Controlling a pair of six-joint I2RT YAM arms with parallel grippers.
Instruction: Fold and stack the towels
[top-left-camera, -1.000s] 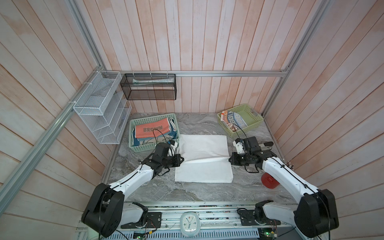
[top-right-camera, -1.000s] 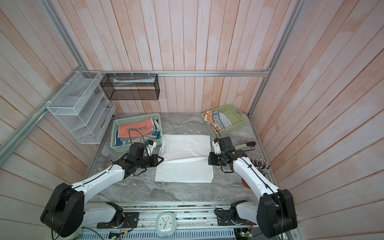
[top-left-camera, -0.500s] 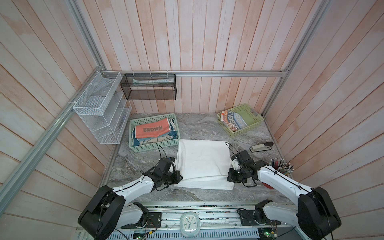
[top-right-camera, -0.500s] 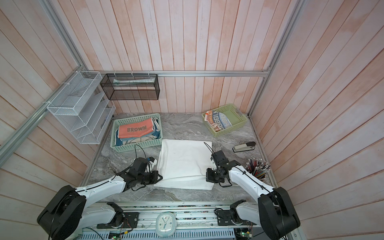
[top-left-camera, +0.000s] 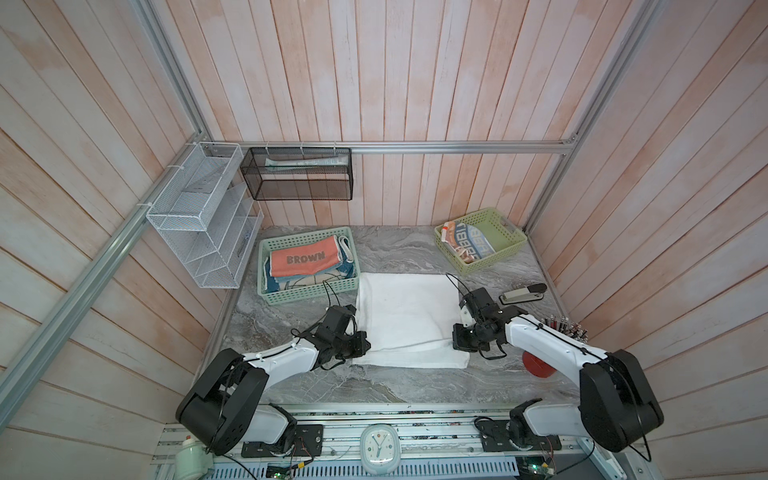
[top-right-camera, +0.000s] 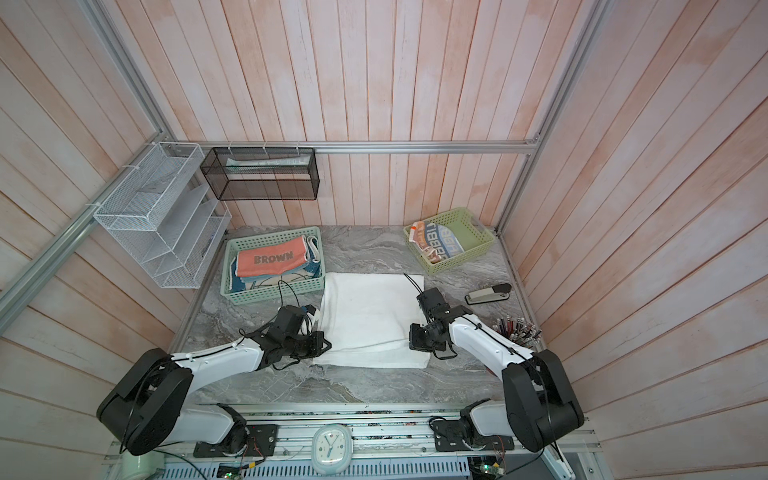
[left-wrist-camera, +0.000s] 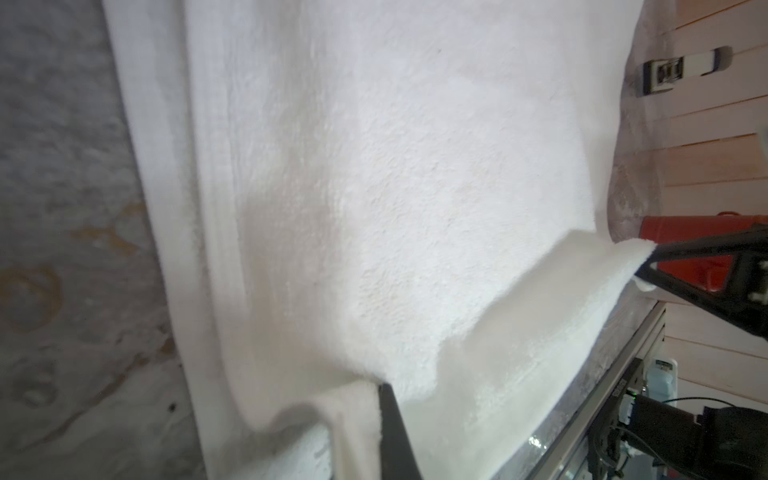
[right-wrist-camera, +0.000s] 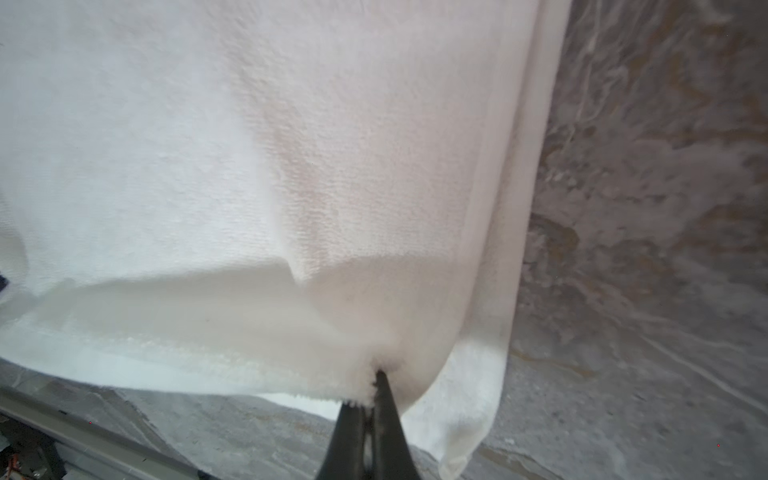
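Right wrist view shows the white towel (right-wrist-camera: 291, 145): soft, light terry that looks likely to sag and drape, so it is best pinched at the hem corners. It spans between both grippers and spreads away from them across the table (top-left-camera: 291, 386). The right gripper (right-wrist-camera: 376, 386) and left gripper (left-wrist-camera: 376, 392) are each clenched on its lifted edge.

1. A robot lab cell, dressed like a home corner.
2. Aluminium frame rails (top-left-camera: 457, 146) edge pale plank walls (top-left-camera: 415, 83).
3. Two arms (top-left-camera: 286, 356) are bolted to a slotted base rail (top-left-camera: 436, 432) before a marble-look counter (top-left-camera: 395, 253).
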